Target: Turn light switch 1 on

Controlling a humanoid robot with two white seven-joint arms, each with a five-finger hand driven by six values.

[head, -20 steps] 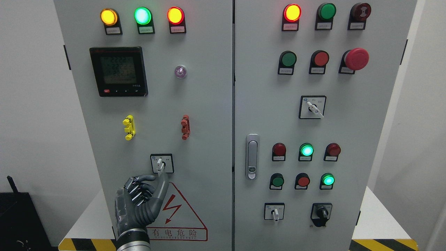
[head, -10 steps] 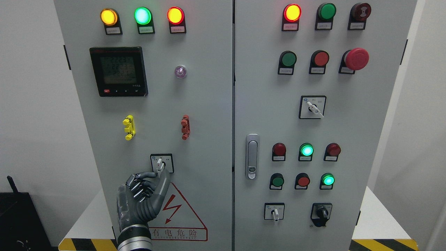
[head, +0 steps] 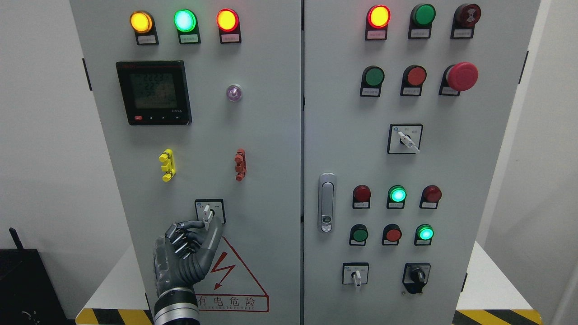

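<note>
Grey 2-door control cabinet filling the head view. Light switch 1, a small white rotary selector in a black-framed square plate, low on the left-hand door, its lever standing near 12 o'clock with a slight tilt toward 1 o'clock. Left hand just beneath it at 7 o'clock, arm entering from the bottom edge left of centre. Fingers curled narrow, index tip and thumb tip at the lever's lower end, apparently pinching it, though firm contact hard to confirm. Red-bordered warning triangle at 4 o'clock of the hand, partly covered by the thumb. Black digital meter well above at 11 o'clock. 3 lit lamps, amber, green and red, along the top of that door.
</note>
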